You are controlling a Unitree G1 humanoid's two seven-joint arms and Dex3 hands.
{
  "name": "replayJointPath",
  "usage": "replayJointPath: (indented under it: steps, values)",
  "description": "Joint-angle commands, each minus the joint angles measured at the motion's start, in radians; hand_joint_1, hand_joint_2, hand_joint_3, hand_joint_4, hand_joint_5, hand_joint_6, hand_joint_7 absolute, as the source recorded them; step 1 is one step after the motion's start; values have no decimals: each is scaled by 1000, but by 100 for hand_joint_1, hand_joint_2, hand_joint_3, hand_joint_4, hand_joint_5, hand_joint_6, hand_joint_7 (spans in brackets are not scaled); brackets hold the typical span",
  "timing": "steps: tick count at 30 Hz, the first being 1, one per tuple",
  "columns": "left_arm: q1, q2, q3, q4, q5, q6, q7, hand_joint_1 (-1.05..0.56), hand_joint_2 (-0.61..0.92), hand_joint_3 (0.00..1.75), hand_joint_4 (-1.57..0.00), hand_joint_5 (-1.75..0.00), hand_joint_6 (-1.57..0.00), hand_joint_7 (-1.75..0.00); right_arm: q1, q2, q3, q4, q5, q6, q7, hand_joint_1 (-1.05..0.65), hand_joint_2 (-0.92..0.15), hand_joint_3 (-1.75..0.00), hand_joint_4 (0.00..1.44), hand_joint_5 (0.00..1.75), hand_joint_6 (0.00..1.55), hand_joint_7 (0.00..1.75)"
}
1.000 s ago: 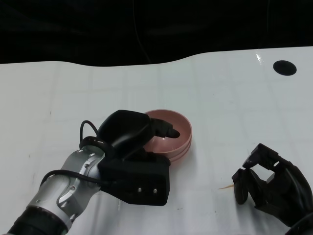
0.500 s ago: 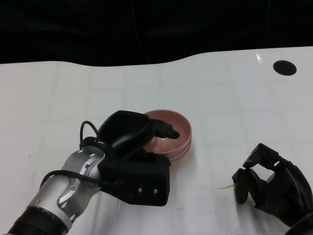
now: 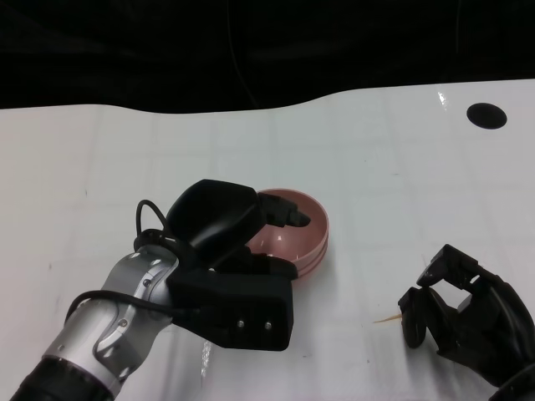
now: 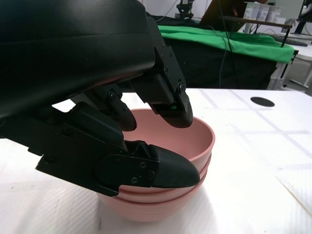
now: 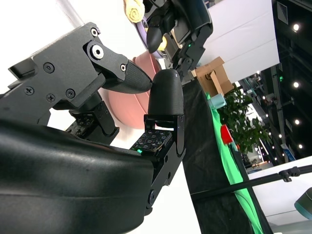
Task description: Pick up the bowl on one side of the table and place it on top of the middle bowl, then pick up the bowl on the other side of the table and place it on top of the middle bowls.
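Note:
A stack of three pink bowls (image 3: 308, 238) (image 4: 165, 204) stands in the middle of the white table (image 3: 393, 175). My left hand (image 3: 221, 251) (image 4: 97, 97) reaches over the stack's near-left side. Its thumb (image 4: 161, 170) lies outside the top bowl's rim, and its other fingers (image 4: 170, 102) hang inside the bowl, a small gap showing around the rim. My right hand (image 3: 464, 322) (image 5: 97, 146) rests low at the front right with its fingers curled in and nothing in them. The right wrist view shows the pink bowls (image 5: 134, 105) behind its fingertips.
A round black hole (image 3: 486, 115) marks the table's far right corner. A thin tan sliver (image 3: 386, 319) lies on the table just left of my right hand. Beyond the table's curved far edge all is dark. A green-draped table (image 4: 234, 41) stands in the background.
My left hand has risen slightly and its fingertips have shifted a little up and right over the bowl. The stack and my right hand have stayed put.

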State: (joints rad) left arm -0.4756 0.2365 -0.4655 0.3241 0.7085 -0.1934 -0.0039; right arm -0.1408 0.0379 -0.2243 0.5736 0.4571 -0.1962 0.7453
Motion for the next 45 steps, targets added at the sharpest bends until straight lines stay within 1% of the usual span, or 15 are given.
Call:
replayJointPath:
  steps: [1,8,12,13,18,21,23,25,29,30,32,33,36,39,45]
  values:
    - [30,26,19,-53,-10,18,-24,-95,92,45,-83,0,-82,0,2,-19,-5,-7,1,5,-8,-9,-53,-104,94,170,90,136]
    - [82,46,54,-137,-32,14,-29,-102,92,54,-83,0,-82,0,-4,-20,-7,7,4,0,5,-8,-55,-104,95,170,90,136]
    - [154,51,107,-237,-95,20,-43,-101,92,55,-82,0,-82,0,-1,-24,-9,1,3,-1,5,-8,-53,-107,93,172,89,137]
    - [181,47,132,-257,-156,2,-56,-101,92,55,-82,0,-82,0,0,-25,-9,-2,4,4,3,-8,-53,-107,92,172,89,137]
    - [270,33,228,-308,-468,-61,-176,-88,92,47,-79,0,-78,0,6,-28,-6,-18,1,25,-8,-7,-53,-108,92,172,88,136]
    - [282,32,247,-314,-537,-73,-216,-85,92,45,-78,0,-77,0,8,-28,-5,-24,0,30,-13,-7,-52,-109,91,173,88,136]
    - [319,38,296,-328,-672,-71,-283,-82,92,44,-80,-1,-77,0,9,-26,-7,-24,6,31,-5,-7,-52,-109,90,174,87,136]
    - [336,40,320,-335,-736,-69,-320,-79,92,43,-81,-2,-77,0,9,-26,-8,-24,9,32,-2,-7,-53,-108,89,174,87,135]
    - [431,34,426,-365,-1022,7,-454,-69,92,33,-82,-2,-78,-1,11,-26,-6,-26,5,33,-3,-7,-53,-108,88,174,86,136]
    - [448,28,445,-366,-1079,26,-482,-60,92,27,-81,-2,-79,-1,12,-25,-6,-27,4,31,-4,-7,-53,-107,89,174,87,136]
    - [474,21,478,-358,-1162,52,-531,-52,92,24,-81,-2,-80,-1,14,-25,-6,-27,4,27,-2,-7,-53,-107,89,174,87,136]
    - [485,18,493,-351,-1193,63,-553,-45,92,23,-83,-3,-80,-1,15,-25,-6,-27,4,25,0,-8,-54,-106,89,174,86,137]
    - [495,11,516,-346,-1226,84,-584,-40,92,21,-86,-4,-81,-2,15,-25,-7,-26,5,24,2,-8,-54,-105,89,174,86,137]
    - [558,-18,567,-354,-1321,159,-583,-26,92,18,-102,-14,-97,-9,19,-29,-7,-28,0,24,-4,-8,-54,-106,89,174,86,138]
    - [566,-35,592,-367,-1325,196,-593,-23,92,17,-104,-18,-100,-11,21,-30,-6,-29,0,24,-5,-8,-54,-107,89,175,86,139]
